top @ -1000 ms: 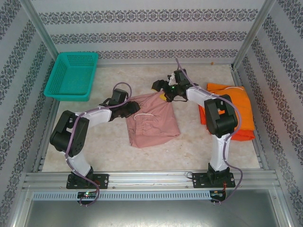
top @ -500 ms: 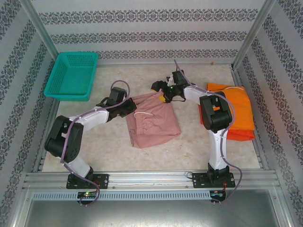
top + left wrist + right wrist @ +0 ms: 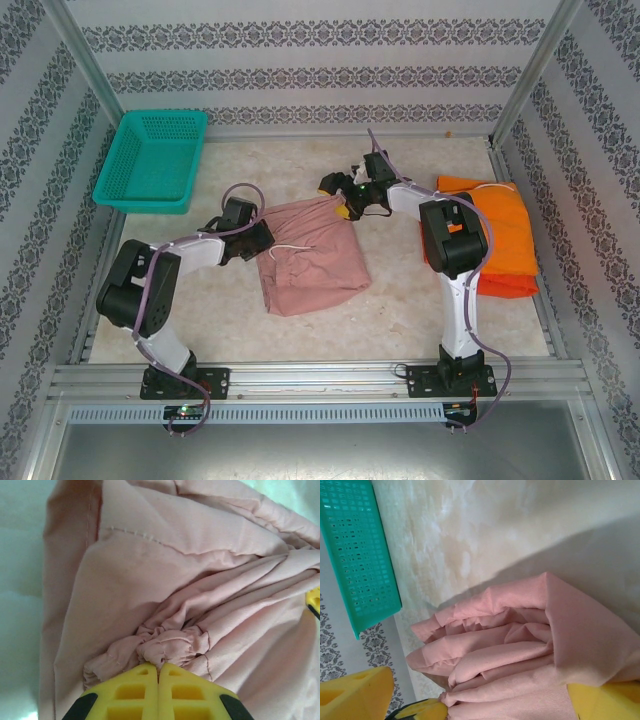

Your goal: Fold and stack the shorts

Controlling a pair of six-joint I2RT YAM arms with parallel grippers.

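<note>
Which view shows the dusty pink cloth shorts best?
Top external: the dusty pink cloth shorts show nearly whole, outline and white drawstring. Left wrist gives bunched fabric at the fingertips; right wrist, stacked folds.

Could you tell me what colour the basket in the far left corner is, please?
Teal; the basket shows best in the top external view.

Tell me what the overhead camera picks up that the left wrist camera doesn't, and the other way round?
The overhead view gives the layout: the teal basket at the far left, the orange shorts piled on the right, and a white drawstring across the pink cloth. The left wrist camera gives close detail: the left gripper is shut, its yellow fingertips pinching a bunched fold, with a stitched seam running above. Both show the pink shorts, crumpled rather than neatly folded.
</note>
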